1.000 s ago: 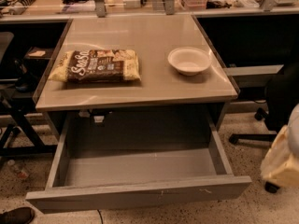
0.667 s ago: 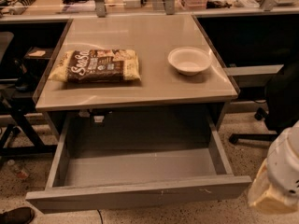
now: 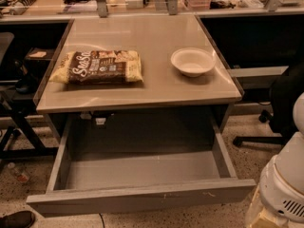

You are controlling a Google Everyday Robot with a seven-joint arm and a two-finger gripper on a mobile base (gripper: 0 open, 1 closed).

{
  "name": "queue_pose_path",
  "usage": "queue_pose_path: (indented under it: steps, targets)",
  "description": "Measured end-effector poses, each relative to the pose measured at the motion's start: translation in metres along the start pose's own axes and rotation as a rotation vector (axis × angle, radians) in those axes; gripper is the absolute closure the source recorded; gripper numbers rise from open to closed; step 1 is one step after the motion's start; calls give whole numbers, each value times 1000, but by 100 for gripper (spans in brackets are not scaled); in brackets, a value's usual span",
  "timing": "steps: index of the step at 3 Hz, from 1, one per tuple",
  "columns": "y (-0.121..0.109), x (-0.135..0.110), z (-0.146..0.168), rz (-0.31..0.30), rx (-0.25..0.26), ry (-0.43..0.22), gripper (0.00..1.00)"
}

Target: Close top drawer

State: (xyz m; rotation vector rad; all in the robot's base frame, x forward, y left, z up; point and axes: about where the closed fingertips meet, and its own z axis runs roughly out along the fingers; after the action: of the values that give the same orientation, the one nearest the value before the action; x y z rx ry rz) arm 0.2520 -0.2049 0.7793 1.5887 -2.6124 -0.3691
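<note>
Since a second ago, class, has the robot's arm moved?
Yes: the arm dropped down-left toward the top drawer's right front corner. Its hand lies out of view below.

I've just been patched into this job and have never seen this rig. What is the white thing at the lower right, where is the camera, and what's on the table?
There is only one picture, from one camera looking down at the front of a grey table; where it is mounted is not on record. The white bulk at the lower right is the robot's arm, and the cream part below it is the gripper, beside the right front corner of the top drawer and mostly cut off by the frame edge. Whether it touches the drawer cannot be told. The drawer is pulled far out, with nothing visible inside. A brown snack bag lies on the left of the tabletop and a white bowl stands on the right.
</note>
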Motion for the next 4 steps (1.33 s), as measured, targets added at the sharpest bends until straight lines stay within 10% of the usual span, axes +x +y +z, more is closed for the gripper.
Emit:
queue_pose_path:
  steps: [4]
  targets:
    - [-40, -21, 74, 87, 16, -48, 100]
